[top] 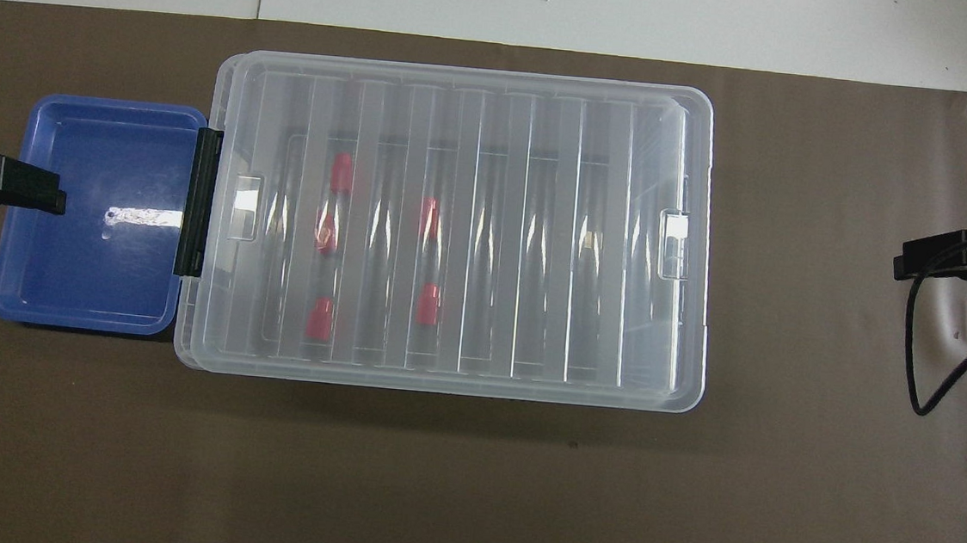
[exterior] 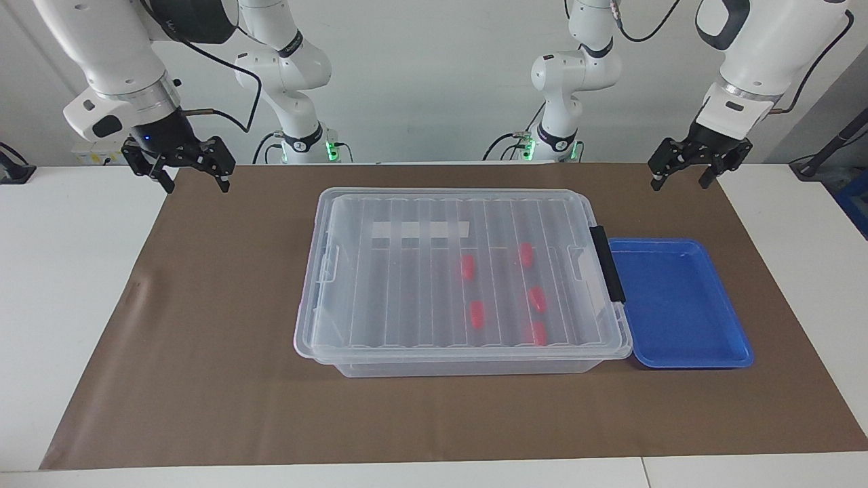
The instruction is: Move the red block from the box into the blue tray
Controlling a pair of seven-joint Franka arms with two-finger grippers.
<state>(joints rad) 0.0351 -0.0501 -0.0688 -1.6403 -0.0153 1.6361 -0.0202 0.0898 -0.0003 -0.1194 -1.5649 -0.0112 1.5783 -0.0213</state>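
Facing view. Clear box (exterior: pixel 461 278) at mid-bench on brown mat (exterior: pixel 203 325), ribbed lid (exterior: pixel 407 271) seated and closed, black clip handle (exterior: pixel 606 263) on the end toward the left arm. White label strip (exterior: pixel 420 230) visible through the lid. Five red blocks inside, seen through the lid, all in the half toward the left arm: one (exterior: pixel 466 267), a second (exterior: pixel 525 254), a third (exterior: pixel 477 314), a fourth (exterior: pixel 536 298), a fifth (exterior: pixel 538 332). Blue tray (exterior: pixel 678 301) just beside the box at the handle end, touching or nearly touching it; nothing in the tray. Left gripper (exterior: pixel 680 181) raised over the tray's outer end, fingers spread wide, holding nothing. Right gripper (exterior: pixel 195 183) raised over the mat's edge at the right arm's end, fingers spread wide, holding nothing. Both arms waiting, well apart from box and tray.

Overhead view. Box (top: pixel 452 226) centred on the mat (top: pixel 432 492), lid on. Blocks visible through the lid at (top: pixel 340 172), (top: pixel 328 233), (top: pixel 319 321), (top: pixel 429 215), (top: pixel 427 305). Blue tray (top: pixel 85 292) beside the handle (top: pixel 197 201). Left gripper (top: pixel 16 185) showing only as a black tip over the tray's outer rim. Right gripper (top: pixel 938 255) showing as a black tip with trailing cable (top: pixel 917 357) over the mat's edge.
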